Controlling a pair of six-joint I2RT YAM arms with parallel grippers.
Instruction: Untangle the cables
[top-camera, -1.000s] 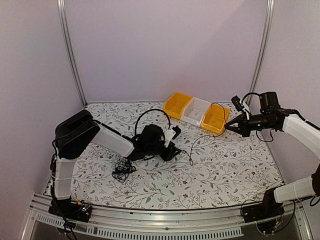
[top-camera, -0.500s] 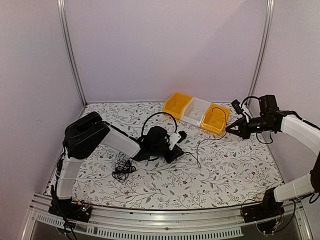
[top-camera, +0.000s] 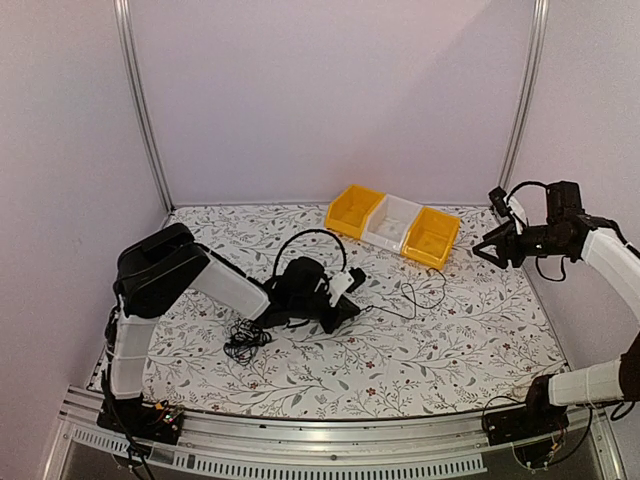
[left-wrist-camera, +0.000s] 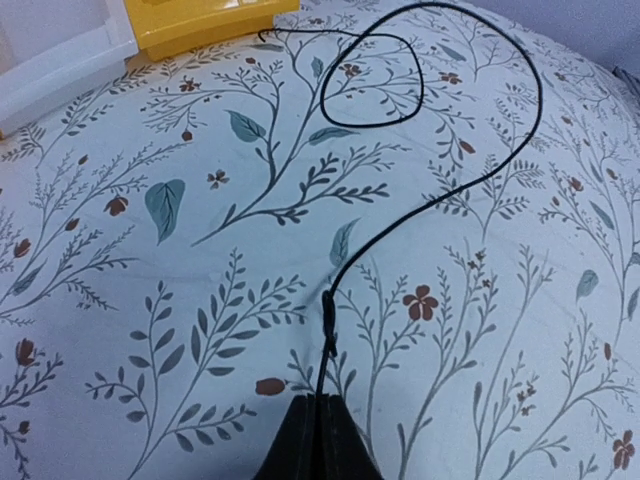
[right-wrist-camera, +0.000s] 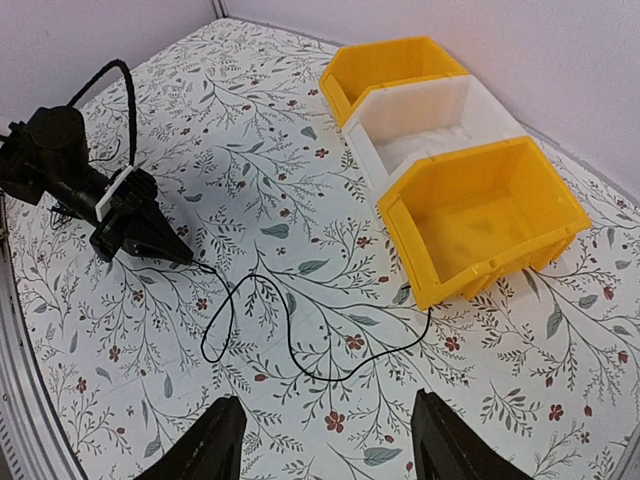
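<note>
One thin black cable (top-camera: 412, 300) lies loose on the floral table (top-camera: 450, 350), curling from my left gripper toward the near yellow bin (top-camera: 432, 237). My left gripper (top-camera: 356, 308) rests low on the table, shut on that cable's end (left-wrist-camera: 329, 345); in the left wrist view its closed fingertips (left-wrist-camera: 322, 405) pinch the wire. A scribbly clump of cables (top-camera: 245, 340) sits near the left arm. My right gripper (top-camera: 486, 247) hovers open at the right, holding nothing. In the right wrist view its fingers (right-wrist-camera: 215, 445) stand wide above the cable (right-wrist-camera: 300, 368).
A row of three bins stands at the back: yellow (top-camera: 355, 210), white (top-camera: 392, 222), yellow (right-wrist-camera: 480, 215). The thick black cable arc (top-camera: 305, 240) belongs to the left arm. Purple walls close in the table on three sides.
My right gripper opened, dropped the cable and drew back to the right. The cable fell flat beside the yellow bin. My left gripper closed on the cable's other end.
</note>
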